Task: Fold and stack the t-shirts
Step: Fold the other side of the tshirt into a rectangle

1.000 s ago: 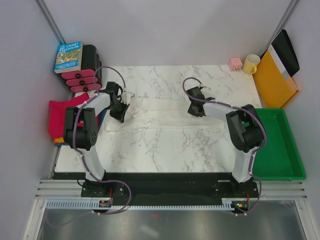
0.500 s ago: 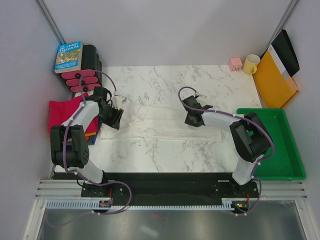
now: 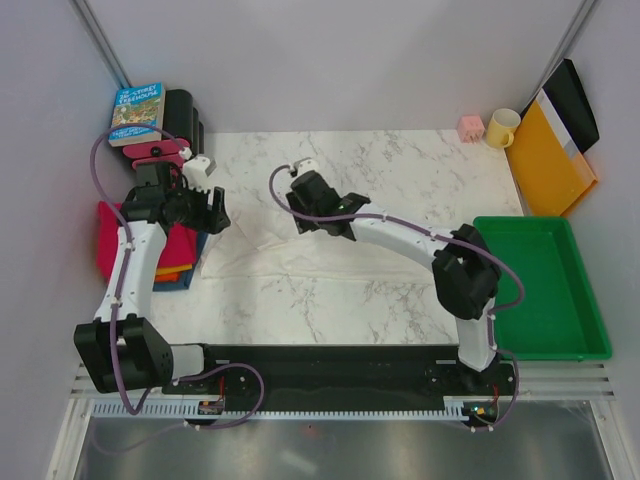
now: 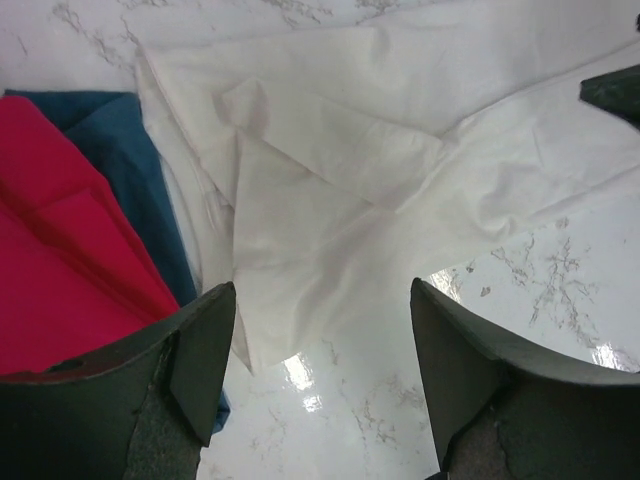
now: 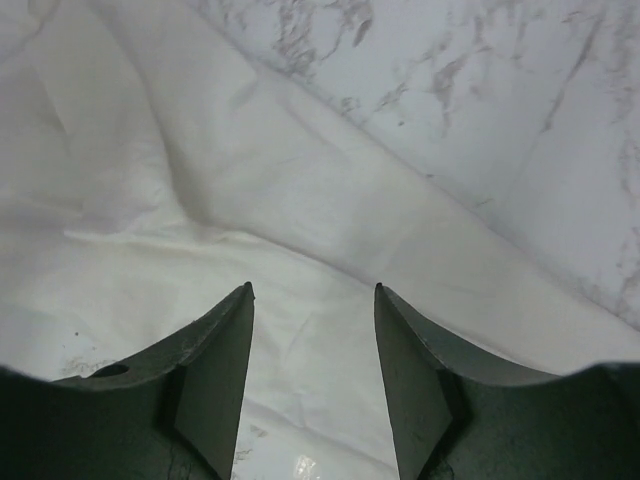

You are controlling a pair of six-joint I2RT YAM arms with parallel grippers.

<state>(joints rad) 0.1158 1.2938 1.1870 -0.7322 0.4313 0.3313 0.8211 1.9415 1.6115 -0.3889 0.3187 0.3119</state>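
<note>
Now: cream shirt (image 3: 335, 250) lies w/ long axis left-right. L gripper (image 4: 320, 288) wide open, empty, over left end. R gripper (image 5: 313, 287) open too, mid-shirt, far edge.

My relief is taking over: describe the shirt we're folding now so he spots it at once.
Look at the middle of the marble table. The white shirt lies there, spread long, thin and wrinkled. Its neighbours at the left edge, the pink shirt and blue shirt, are folded and brightly coloured.
</note>
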